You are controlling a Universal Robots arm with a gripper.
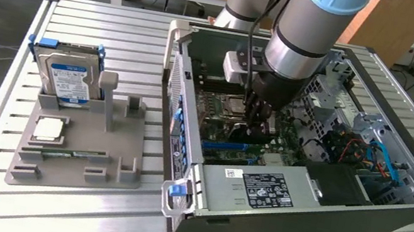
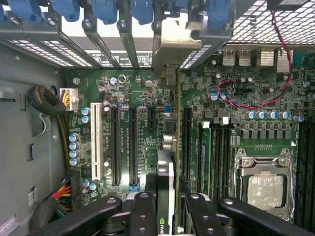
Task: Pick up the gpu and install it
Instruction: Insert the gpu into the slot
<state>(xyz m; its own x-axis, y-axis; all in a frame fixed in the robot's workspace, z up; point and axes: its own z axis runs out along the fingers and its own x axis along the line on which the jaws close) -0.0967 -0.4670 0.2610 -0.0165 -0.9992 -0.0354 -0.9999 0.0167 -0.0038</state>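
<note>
Pick-up stage: complete, by judgement. Gripper (image 1: 262, 120) down inside open computer case (image 1: 272, 230), jaws clamped on gpu (image 2: 166, 169).

Gpu held on edge over motherboard (image 2: 123, 98), beside long black expansion slots (image 2: 133, 147). Silver end bracket (image 2: 170, 44) at rear wall of case, below blue retention clips (image 2: 106, 10).

Install stage: not confirmed. Cannot tell whether card edge is in slot or above it. Grip not yet released.

Grey holder (image 1: 76, 131) outside case carries hard drive (image 1: 68, 79).

Slatted metal table (image 1: 104, 20) — on it, an open computer case (image 1: 299, 225) and a grey parts stand (image 1: 93, 134).
</note>
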